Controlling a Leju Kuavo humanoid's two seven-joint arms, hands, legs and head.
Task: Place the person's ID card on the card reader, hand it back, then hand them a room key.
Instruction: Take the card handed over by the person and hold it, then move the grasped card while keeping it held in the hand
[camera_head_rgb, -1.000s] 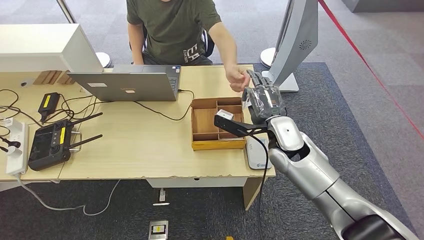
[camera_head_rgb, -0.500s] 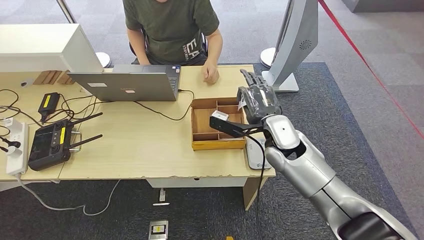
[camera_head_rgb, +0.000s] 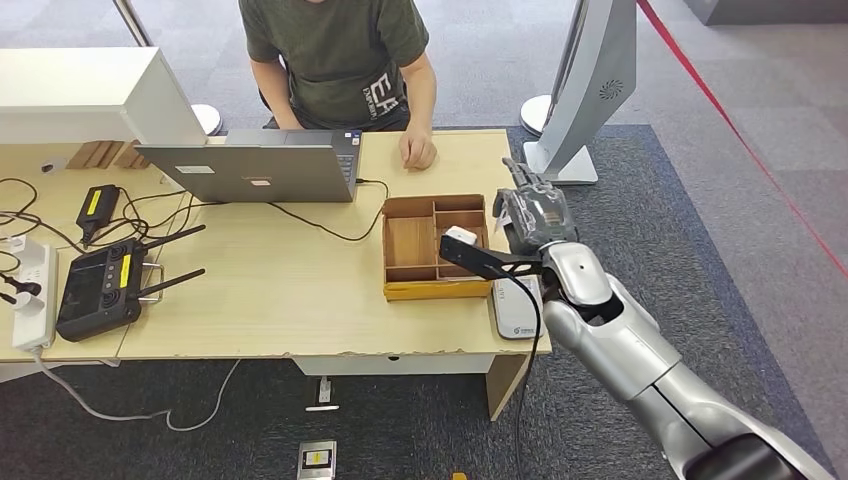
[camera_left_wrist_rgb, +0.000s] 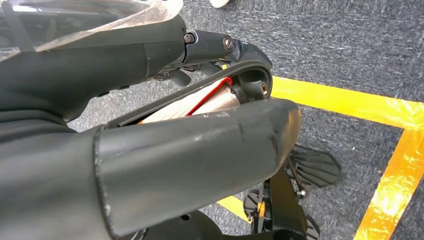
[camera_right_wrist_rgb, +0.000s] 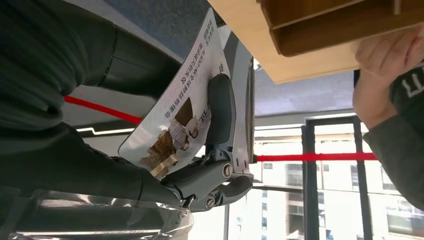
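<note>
Wooden desk (camera_head_rgb: 270, 290) on dark carpet (camera_head_rgb: 700, 230); red barrier belt (camera_head_rgb: 740, 130); windows (camera_right_wrist_rgb: 330, 200) bright.

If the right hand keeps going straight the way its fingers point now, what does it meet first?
Probably nothing on the desk: the right hand, holding the ID card, points past the desk's far corner to the left of the grey stand base. Depth unclear.

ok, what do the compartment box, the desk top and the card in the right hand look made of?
Compartment box: looks like wood or brown board, matte, thin dividers.
Desk top: pale wood-grain laminate, probably, chipped along the front edge.
Card held in the right hand: glossy printed plastic or laminated paper, hard to tell which.
</note>
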